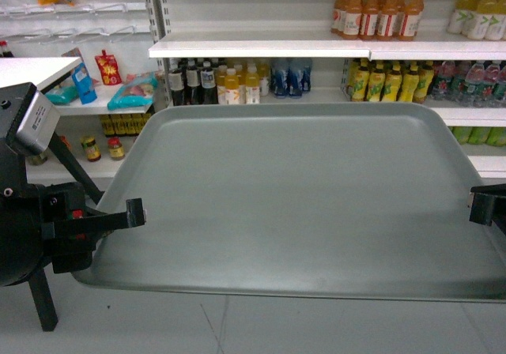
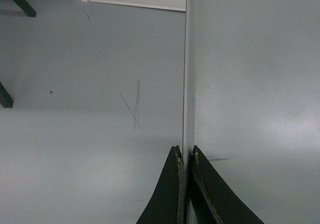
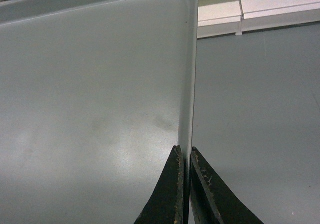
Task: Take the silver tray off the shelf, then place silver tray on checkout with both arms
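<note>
Silver tray point(image 1: 300, 196) lay before the shelf point(image 1: 261, 48), left gripper point(image 1: 136, 212) at its left rim, right gripper point(image 1: 474, 205) at its right rim.

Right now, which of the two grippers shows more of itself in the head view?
The left gripper, clamped on the silver tray's left rim with its arm visible. The right gripper is only a black tip at the frame's right edge.

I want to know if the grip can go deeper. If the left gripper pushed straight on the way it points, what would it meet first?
The left gripper already pinches the silver tray by its rim; pushing on likely just slides its fingers further over the tray.
</note>
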Motion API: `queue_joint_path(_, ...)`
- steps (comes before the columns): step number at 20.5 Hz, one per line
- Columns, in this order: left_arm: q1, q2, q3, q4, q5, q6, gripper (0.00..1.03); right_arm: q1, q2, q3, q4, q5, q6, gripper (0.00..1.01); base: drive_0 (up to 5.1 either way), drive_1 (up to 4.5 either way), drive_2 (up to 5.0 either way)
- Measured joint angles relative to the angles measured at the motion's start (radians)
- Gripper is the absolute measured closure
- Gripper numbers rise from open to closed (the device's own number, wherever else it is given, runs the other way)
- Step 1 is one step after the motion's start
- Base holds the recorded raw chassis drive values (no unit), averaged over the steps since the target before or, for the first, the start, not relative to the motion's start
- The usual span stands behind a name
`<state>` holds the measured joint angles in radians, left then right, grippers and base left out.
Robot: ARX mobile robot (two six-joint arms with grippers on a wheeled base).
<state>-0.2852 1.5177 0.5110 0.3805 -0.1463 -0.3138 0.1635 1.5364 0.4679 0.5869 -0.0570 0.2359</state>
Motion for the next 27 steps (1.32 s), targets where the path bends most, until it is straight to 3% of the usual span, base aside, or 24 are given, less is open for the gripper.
queue_joint_path(7,0.0,-0.004,-0.003,0.003,-0.001,0.0,1.0,0.0,-0.001,-0.003,0.003,0.001,0.0,0.99,0.0,-2.02,2.0)
queue_joint_path(27,-0.002,-0.003,-0.003,0.002,0.0,0.0,1.0,-0.005,0.0,-0.003,0.0,-0.001,0.0,0.99,-4.9,2.49,2.5)
